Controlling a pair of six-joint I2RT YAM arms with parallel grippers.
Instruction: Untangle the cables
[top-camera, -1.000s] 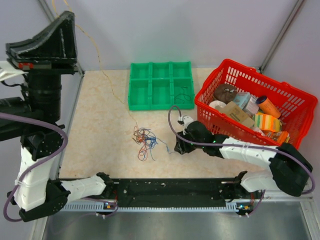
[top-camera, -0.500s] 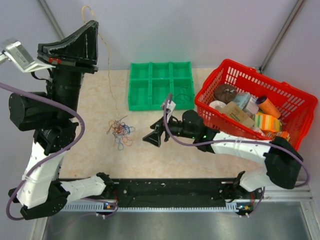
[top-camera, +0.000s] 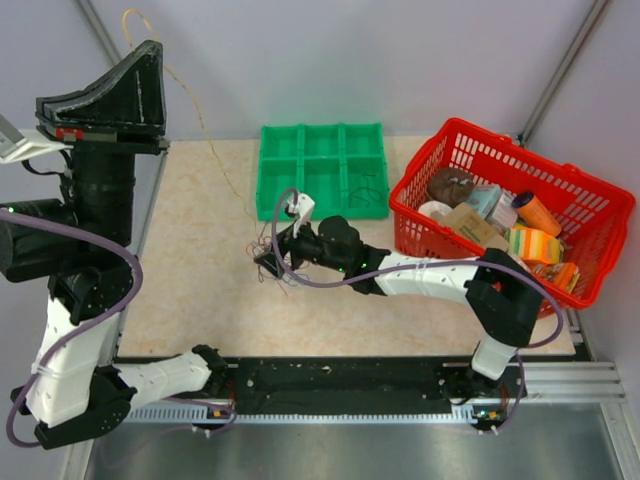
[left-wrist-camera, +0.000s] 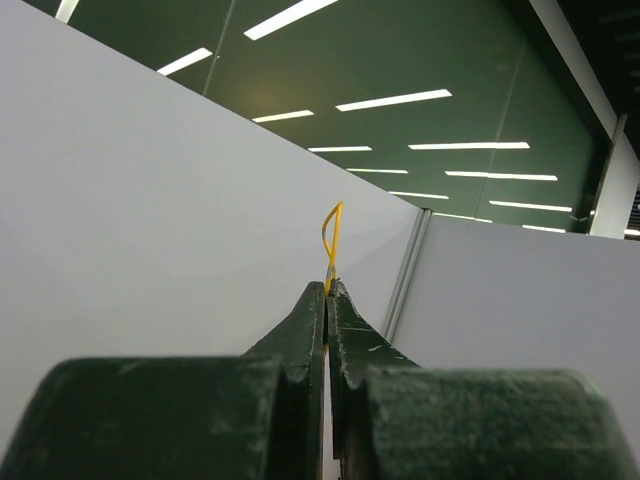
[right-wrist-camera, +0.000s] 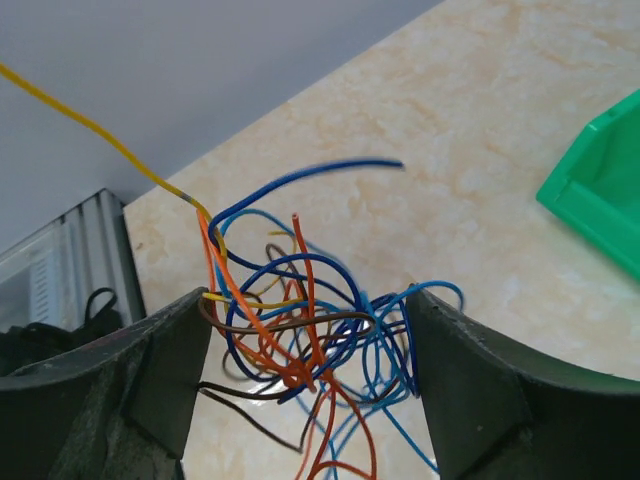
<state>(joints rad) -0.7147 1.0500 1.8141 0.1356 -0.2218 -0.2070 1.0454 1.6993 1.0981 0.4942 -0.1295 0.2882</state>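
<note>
The cables (right-wrist-camera: 310, 330) are a small tangle of thin blue, orange, brown and yellow wires hanging above the beige table. In the right wrist view my right gripper (right-wrist-camera: 315, 375) is open, one finger on each side of the tangle and not pinching it. From above, that gripper (top-camera: 268, 262) hides most of the tangle (top-camera: 258, 247). A single yellow wire (top-camera: 205, 140) rises from the tangle to my left gripper (top-camera: 150, 47), held high at the far left. In the left wrist view the left gripper (left-wrist-camera: 328, 287) is shut on this yellow wire (left-wrist-camera: 331, 232), whose end loops just above the fingertips.
A green compartment tray (top-camera: 322, 170) stands at the back of the table, and its corner (right-wrist-camera: 600, 190) shows in the right wrist view. A red basket (top-camera: 590, 215) full of packages stands at the right. White walls enclose the table.
My right gripper opened and moved left across the table until its fingers straddled the tangle. The raised left arm swung right, then back left, swinging the tangle sideways by the yellow wire.
</note>
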